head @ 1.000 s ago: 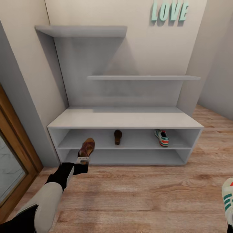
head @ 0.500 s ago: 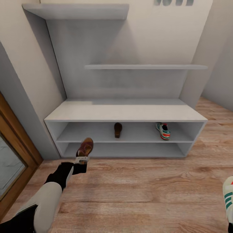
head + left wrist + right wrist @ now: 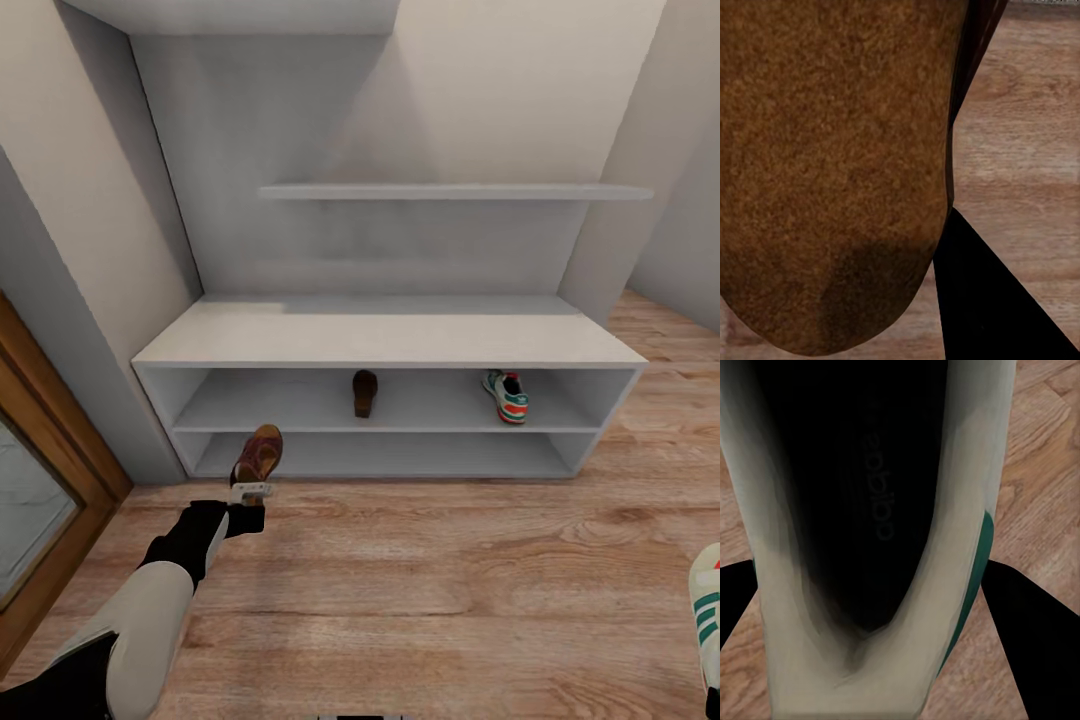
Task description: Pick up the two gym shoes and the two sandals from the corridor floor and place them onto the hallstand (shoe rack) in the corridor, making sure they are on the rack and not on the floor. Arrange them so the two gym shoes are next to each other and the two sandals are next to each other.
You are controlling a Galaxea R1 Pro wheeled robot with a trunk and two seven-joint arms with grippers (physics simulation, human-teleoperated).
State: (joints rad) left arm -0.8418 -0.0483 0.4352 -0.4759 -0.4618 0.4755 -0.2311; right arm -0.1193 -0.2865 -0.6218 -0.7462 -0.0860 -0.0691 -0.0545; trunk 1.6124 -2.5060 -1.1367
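Note:
The pale grey hallstand (image 3: pixel 390 345) stands against the wall ahead. On its upper shelf tier, one dark brown sandal (image 3: pixel 365 392) lies near the middle. A cream gym shoe (image 3: pixel 506 396) with green and red patches lies at that tier's right. My left gripper (image 3: pixel 251 491) is shut on the second sandal (image 3: pixel 259 455), held above the corridor floor (image 3: pixel 430 590) in front of the lower tier's left end. Its tan footbed (image 3: pixel 832 172) is close up in the left wrist view. My right gripper (image 3: pixel 870 566) is shut on the second gym shoe (image 3: pixel 877 510), which also appears at the head view's right edge (image 3: pixel 706 612).
A wooden door frame (image 3: pixel 45 470) and a grey wall corner (image 3: pixel 90 330) flank the rack's left side. Two stepped wall shelves (image 3: pixel 450 191) hang above the bench. Open wood-plank floor lies between me and the rack, and the corridor runs on to the right.
The whole view has shifted: the rack looks larger and the wall letters have left the top. The held sandal now sits before the lower tier instead of across both tiers.

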